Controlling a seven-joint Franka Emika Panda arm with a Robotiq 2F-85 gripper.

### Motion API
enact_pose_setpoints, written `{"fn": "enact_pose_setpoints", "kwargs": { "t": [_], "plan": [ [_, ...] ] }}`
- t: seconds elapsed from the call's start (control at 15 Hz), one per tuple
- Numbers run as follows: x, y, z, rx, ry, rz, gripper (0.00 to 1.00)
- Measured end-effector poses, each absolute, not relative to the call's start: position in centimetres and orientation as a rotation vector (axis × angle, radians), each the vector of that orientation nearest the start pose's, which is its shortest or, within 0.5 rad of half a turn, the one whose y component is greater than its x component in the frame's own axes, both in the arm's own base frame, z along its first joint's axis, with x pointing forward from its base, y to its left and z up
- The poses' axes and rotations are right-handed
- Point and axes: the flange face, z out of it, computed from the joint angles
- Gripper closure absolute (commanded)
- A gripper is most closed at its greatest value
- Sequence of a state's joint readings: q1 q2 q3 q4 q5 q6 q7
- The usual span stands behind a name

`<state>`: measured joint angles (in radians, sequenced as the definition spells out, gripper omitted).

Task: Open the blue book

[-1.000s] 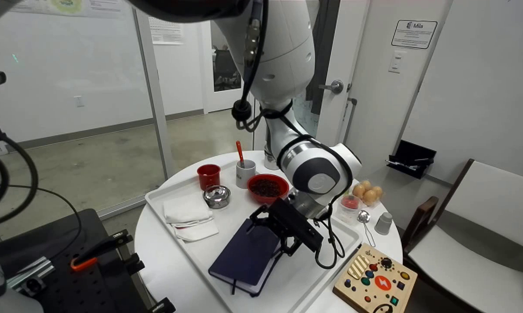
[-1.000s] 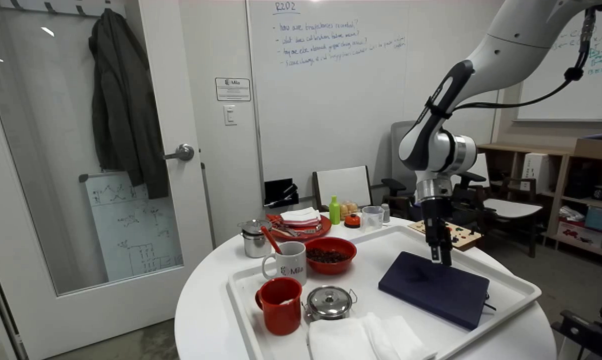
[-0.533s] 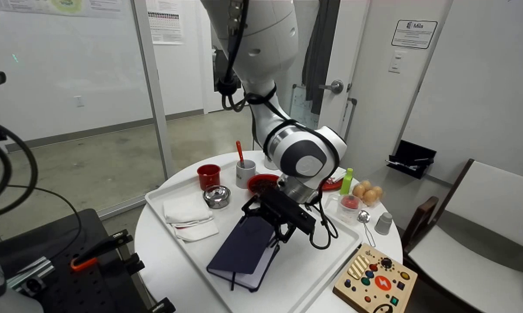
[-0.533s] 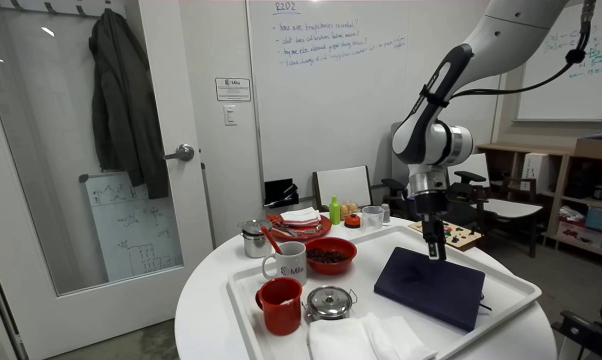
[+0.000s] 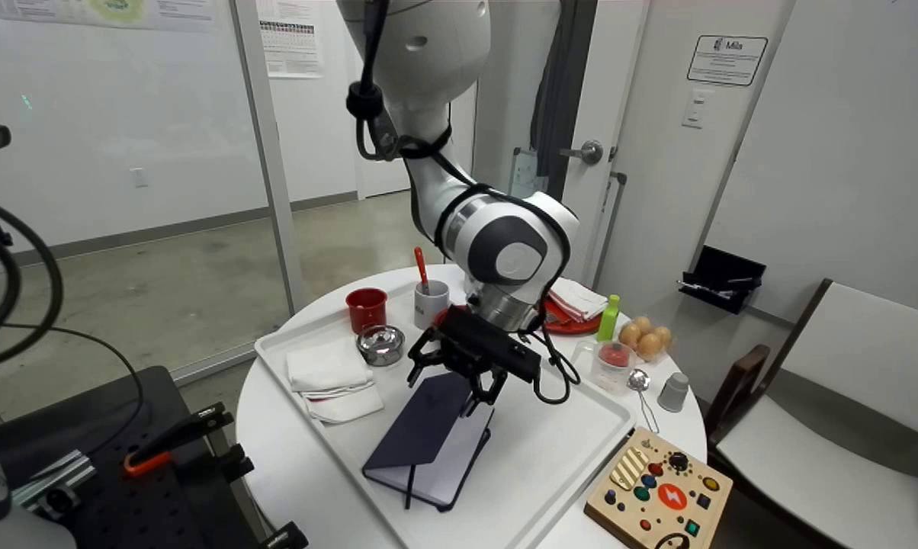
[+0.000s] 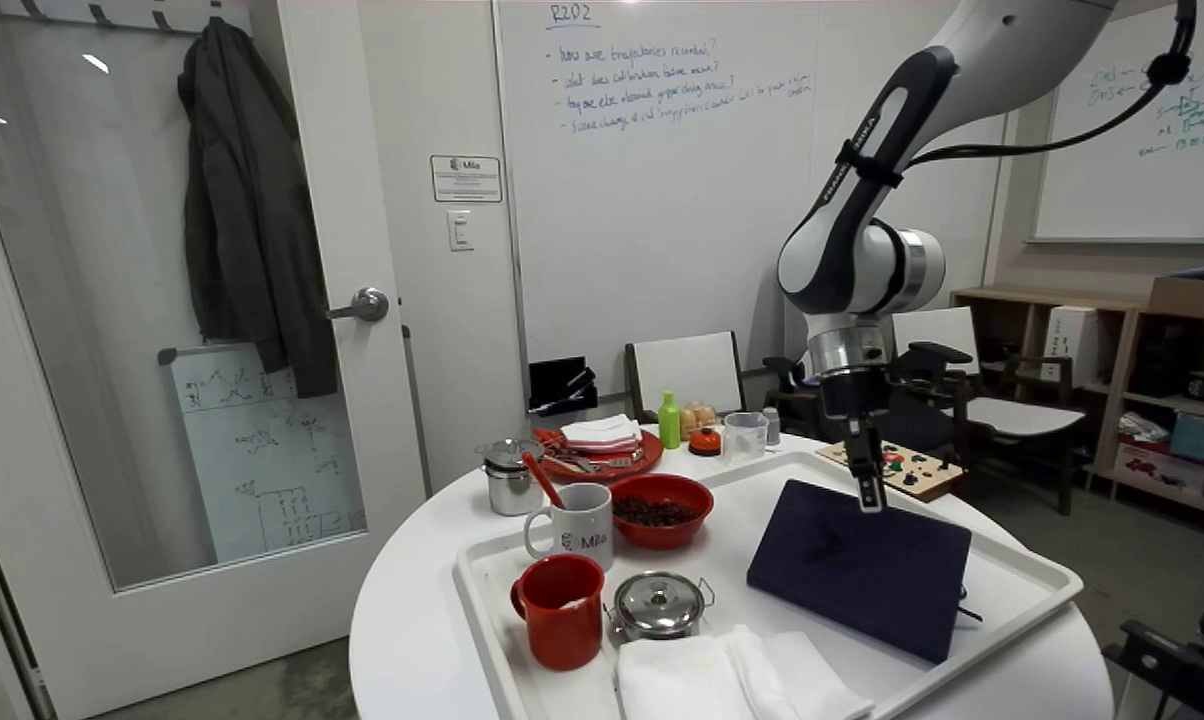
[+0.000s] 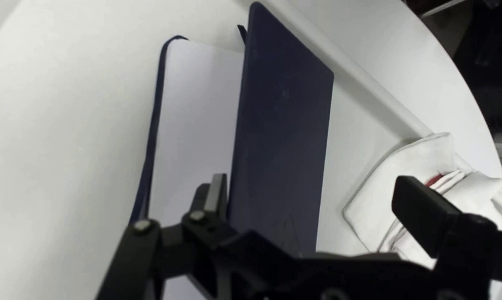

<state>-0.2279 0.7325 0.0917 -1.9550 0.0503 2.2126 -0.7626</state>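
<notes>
The blue book (image 5: pixel 419 427) lies on a white tray with its dark navy cover raised at a slant, baring white pages (image 5: pixel 451 457) below. In the wrist view the cover (image 7: pixel 284 125) stands tilted over the pages (image 7: pixel 197 125). My gripper (image 5: pixel 442 390) is open above the book's far end. One finger (image 7: pixel 217 193) is at the cover's free edge, on the page side, and seems to touch it. The opposite finger (image 7: pixel 417 212) hangs beyond the cover, over the napkin side. In an exterior view the blue book (image 6: pixel 852 570) shows its cover's outside, with the gripper (image 6: pixel 872 497) at its upper edge.
On the tray (image 5: pixel 558 457) are a white napkin (image 5: pixel 333 377), a lidded steel pot (image 5: pixel 381 345), a red mug (image 5: pixel 367 309), a white mug (image 5: pixel 430 305) and a red bowl (image 6: pixel 662 512). The wooden toy board (image 5: pixel 661 488) sits beside the tray.
The cover has risen further and more white page shows. My gripper has moved upward and toward the napkin side, staying open. The book shifted slightly early on.
</notes>
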Motion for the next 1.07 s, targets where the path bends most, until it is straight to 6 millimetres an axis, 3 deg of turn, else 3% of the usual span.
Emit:
{"fn": "enact_pose_setpoints", "kwargs": {
  "t": [1.07],
  "plan": [
    [53.6, 1.5, 8.2, -2.470, -1.409, 0.641, 0.00]
  ]
}}
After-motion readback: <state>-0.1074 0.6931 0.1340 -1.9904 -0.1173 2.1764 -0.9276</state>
